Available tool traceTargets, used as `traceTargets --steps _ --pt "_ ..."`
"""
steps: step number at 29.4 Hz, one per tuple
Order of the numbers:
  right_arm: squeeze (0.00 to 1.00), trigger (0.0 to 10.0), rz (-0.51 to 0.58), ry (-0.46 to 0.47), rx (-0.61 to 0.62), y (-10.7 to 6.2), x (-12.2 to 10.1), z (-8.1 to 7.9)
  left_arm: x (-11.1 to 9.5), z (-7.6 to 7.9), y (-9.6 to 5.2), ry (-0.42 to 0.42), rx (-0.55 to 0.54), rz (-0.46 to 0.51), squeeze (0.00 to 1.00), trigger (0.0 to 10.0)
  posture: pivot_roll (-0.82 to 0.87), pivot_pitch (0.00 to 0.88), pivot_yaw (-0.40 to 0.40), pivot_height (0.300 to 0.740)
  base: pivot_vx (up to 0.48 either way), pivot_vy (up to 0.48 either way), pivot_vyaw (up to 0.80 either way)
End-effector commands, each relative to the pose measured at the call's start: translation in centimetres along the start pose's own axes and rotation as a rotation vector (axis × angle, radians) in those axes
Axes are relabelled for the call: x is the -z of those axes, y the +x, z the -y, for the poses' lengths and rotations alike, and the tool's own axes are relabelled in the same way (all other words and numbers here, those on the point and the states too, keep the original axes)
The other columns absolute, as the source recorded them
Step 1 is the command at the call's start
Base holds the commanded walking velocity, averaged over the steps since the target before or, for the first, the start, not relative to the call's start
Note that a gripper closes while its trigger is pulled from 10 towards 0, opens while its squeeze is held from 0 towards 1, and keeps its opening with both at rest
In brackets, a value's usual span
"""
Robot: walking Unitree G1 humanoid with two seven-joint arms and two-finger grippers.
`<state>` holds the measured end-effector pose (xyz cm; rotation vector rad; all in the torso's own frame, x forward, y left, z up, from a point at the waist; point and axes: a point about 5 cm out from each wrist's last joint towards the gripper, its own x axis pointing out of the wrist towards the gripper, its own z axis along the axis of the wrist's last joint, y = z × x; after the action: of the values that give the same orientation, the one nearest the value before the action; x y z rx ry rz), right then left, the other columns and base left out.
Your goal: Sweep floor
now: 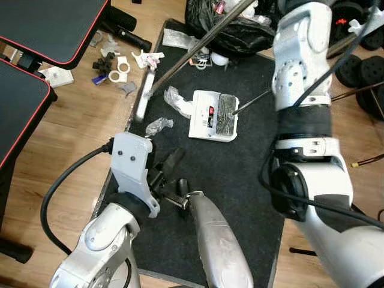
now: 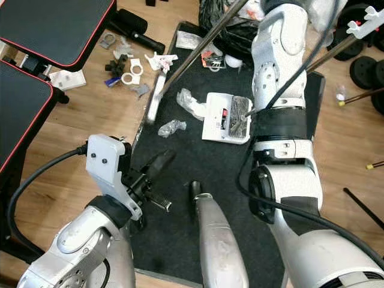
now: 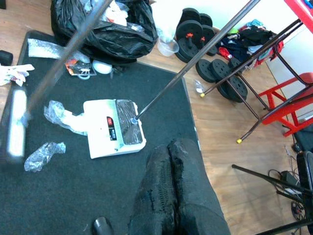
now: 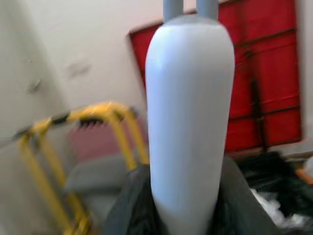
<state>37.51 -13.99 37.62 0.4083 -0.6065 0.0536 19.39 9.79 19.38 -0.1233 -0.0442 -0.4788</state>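
While the right end effector [image 4: 188, 122] clamps a pale handle up high to steer, the left end effector [image 3: 171, 196], fingers pressed together on nothing, hovers low over the black mat [image 1: 240, 174]; ahead of it sits the white sweeper [image 1: 213, 116], with plastic scraps [image 1: 159, 125] just beside it, waiting to be swept

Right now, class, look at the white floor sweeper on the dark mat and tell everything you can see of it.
The white floor sweeper is a flat, boxy plastic head lying on the black mat. One half is plain white with a small red and black label; the other holds a grey, dusty-looking brush or bin section. A thin dark metal pole joins at that end and slants away upward. Crumpled clear plastic wrap lies against its side.
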Motion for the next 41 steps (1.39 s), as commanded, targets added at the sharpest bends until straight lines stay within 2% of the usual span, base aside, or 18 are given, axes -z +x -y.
traceTargets --steps 1,3,4,6,8,9,10,11,14,17,26,32,41 --pt "0.00 10.0 -0.034 -0.021 -0.045 -0.4 0.1 0.4 0.9 0.3 -0.1 -0.015 0.038 -0.037 0.00 10.0 -0.11 0.390 -0.231 0.740 0.000 0.000 0.00" --pt "0.00 10.0 -0.036 0.046 -0.122 -1.0 0.1 -0.1 1.1 0.1 0.1 -0.025 0.027 -0.043 0.00 10.0 -0.11 0.372 -0.230 0.740 0.000 0.000 0.00" --pt "0.00 10.0 -0.036 0.046 -0.122 -1.0 0.1 -0.1 1.1 0.1 0.1 -0.025 0.027 -0.043 0.00 10.0 -0.11 0.372 -0.230 0.740 0.000 0.000 0.00" --pt "0.00 10.0 -0.002 0.061 -0.292 -2.3 -0.4 -1.4 1.2 -0.5 0.3 -0.050 -0.017 -0.044 0.00 10.0 -0.11 0.359 -0.231 0.740 0.000 0.000 0.00" --pt "0.00 10.0 -0.002 0.061 -0.292 -2.3 -0.4 -1.4 1.2 -0.5 0.3 -0.050 -0.017 -0.044 0.00 10.0 -0.11 0.359 -0.231 0.740 0.000 0.000 0.00" --pt "0.00 10.0 0.006 0.045 -0.342 -2.8 -0.4 -1.9 1.3 -0.8 0.4 -0.052 -0.039 -0.041 0.00 10.0 -0.12 0.347 -0.226 0.740 0.000 0.000 0.00" --pt "0.00 10.0 0.006 0.045 -0.342 -2.8 -0.4 -1.9 1.3 -0.8 0.4 -0.052 -0.039 -0.041 0.00 10.0 -0.12 0.347 -0.226 0.740 0.000 0.000 0.00" --pt "0.00 10.0 -0.008 0.011 -0.378 -3.5 -0.2 -2.2 1.2 -1.1 0.5 -0.042 -0.056 -0.034 0.00 10.0 -0.13 0.334 -0.223 0.740 0.000 0.000 0.00" --pt "0.00 10.0 -0.016 0.000 -0.409 -4.3 -0.3 -2.3 1.2 -1.5 0.7 -0.033 -0.078 -0.028 0.00 10.0 -0.14 0.317 -0.219 0.740 0.000 0.000 0.00" --pt "0.00 10.0 -0.040 -0.007 -0.482 -5.8 -0.8 -3.0 1.1 -2.4 1.4 -0.024 -0.105 -0.011 0.00 10.0 -0.14 0.293 -0.208 0.740 0.000 0.000 0.00" --pt "0.00 10.0 -0.039 -0.014 -0.551 -6.9 -1.0 -3.8 0.6 -3.4 2.5 0.008 -0.116 0.047 0.00 10.0 -0.14 0.251 -0.196 0.740 0.154 0.000 -0.36" --pt "0.00 10.0 -0.082 -0.002 -0.572 -8.4 -0.4 -4.2 0.1 -3.9 3.2 0.025 -0.114 0.079 0.00 10.0 -0.14 0.226 -0.185 0.740 0.319 0.000 -0.43" --pt "0.00 10.0 -0.113 0.014 -0.568 -8.9 0.1 -4.4 -0.1 -4.0 3.6 0.029 -0.098 0.096 0.00 10.0 -0.13 0.208 -0.179 0.740 0.363 0.000 -0.58"
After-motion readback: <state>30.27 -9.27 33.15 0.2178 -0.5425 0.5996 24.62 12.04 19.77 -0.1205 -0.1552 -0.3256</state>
